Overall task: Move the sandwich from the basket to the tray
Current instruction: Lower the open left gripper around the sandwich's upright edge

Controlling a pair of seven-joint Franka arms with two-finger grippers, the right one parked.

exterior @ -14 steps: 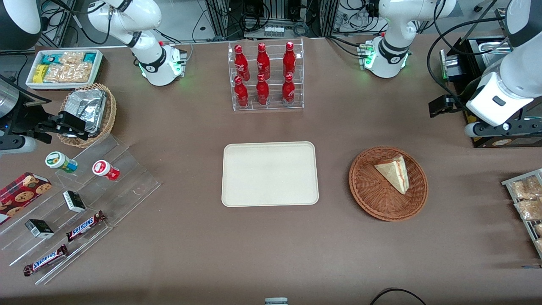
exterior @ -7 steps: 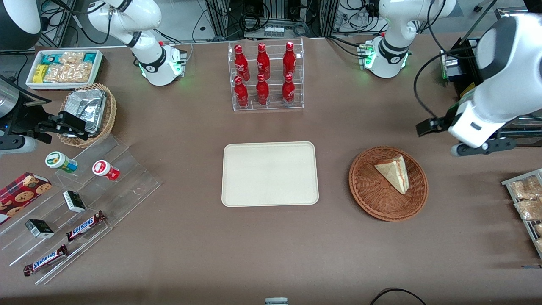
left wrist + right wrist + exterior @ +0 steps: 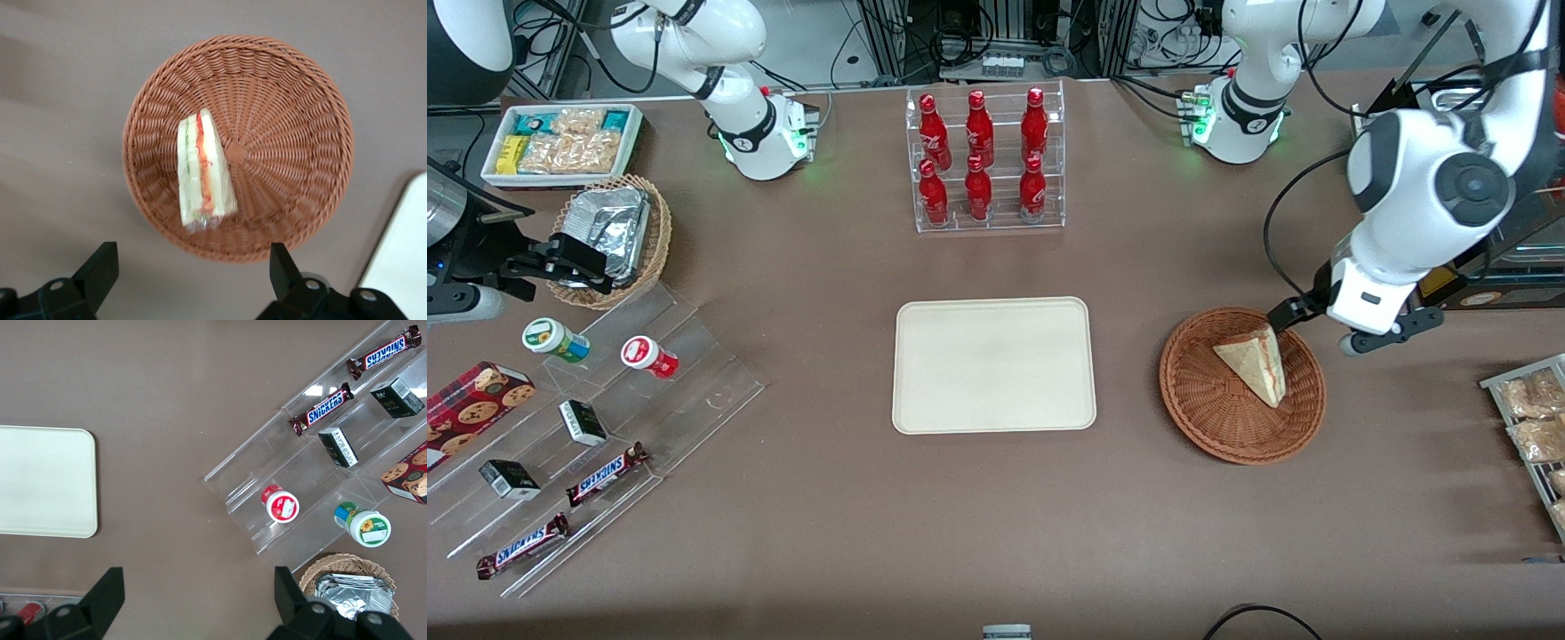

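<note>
The sandwich [image 3: 1256, 360] [image 3: 202, 170], a pale bread wedge with red and green filling along its edge, lies in the shallow reddish-brown basket [image 3: 1209, 418] [image 3: 287, 100]. My left gripper [image 3: 1347, 324] [image 3: 190, 280] hangs above the table just outside the basket's rim, slightly farther from the front camera than the sandwich. It is open, with its dark fingers [image 3: 100, 267] wide apart and nothing between them. The cream-white tray [image 3: 994, 364] [image 3: 403, 260] [image 3: 43, 480] lies flat at the table's middle, beside the basket, and holds nothing.
A clear rack of red bottles [image 3: 983, 160] stands farther back than the tray. Snack packets on a rack [image 3: 1529, 418] lie at the working arm's end. A tan basket of foil packets [image 3: 614, 236], a stepped acrylic stand [image 3: 596, 427] and a white snack bin [image 3: 560, 142] sit toward the parked arm's end.
My left arm has come almost straight down toward the basket. The sandwich, basket and tray have not moved.
</note>
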